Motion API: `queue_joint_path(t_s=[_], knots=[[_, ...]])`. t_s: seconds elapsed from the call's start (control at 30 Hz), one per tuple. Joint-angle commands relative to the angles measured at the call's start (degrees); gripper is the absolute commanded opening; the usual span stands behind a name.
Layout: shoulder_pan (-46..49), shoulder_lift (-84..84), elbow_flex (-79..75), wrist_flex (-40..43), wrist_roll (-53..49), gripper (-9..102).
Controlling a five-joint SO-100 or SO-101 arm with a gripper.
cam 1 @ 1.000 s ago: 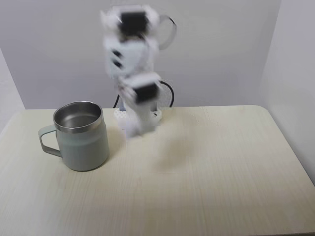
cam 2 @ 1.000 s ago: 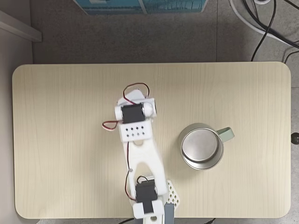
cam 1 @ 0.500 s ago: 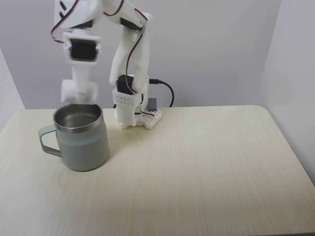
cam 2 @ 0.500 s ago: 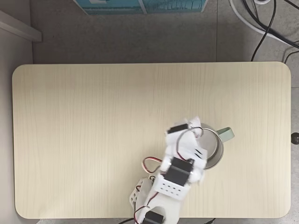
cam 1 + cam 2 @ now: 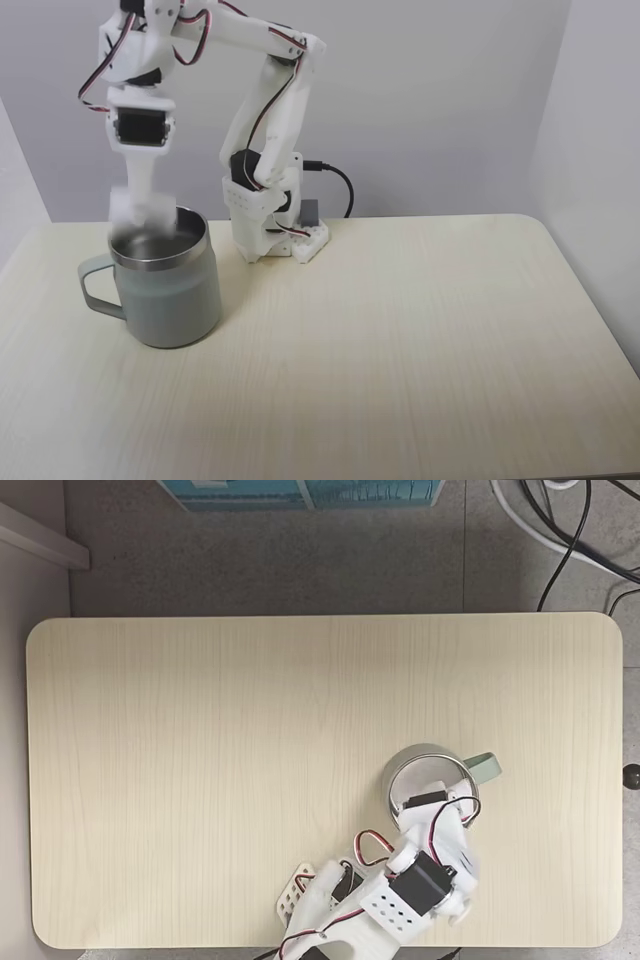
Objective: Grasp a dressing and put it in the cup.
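While the arm hangs over the cup, fingertips are motion-blurred.
table: pale wood [image 5: 420, 330], [image 5: 200, 760], carries the cup and the arm base.
arm: white, arched from its base down over the cup mouth [image 5: 260, 90]; covers the near rim in the top-down fixed view [image 5: 420, 880].
cup: grey-green mug, upright, steel inside [image 5: 165, 290], [image 5: 415, 770]; handle points left in the front fixed view.
gripper: tips just above the cup's left rim [image 5: 135, 212], over the mouth [image 5: 425, 802].
dressing: cannot pick it out; a white blur sits at the fingertips, could be it or a finger.
jaws: blurred, cannot tell how far open or what they hold.
progress: judged late; carry looks done, release into cup not confirmed, then retreat left.
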Motion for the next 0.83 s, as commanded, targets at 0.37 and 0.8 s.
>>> queue_joint_path(t_s=[0.37, 0.8], knots=[[2.3, -0.6, -3.4, -3.3, 0.2, 20], [3.2, 3.0, -3.5, -6.9, 1.9, 20]])
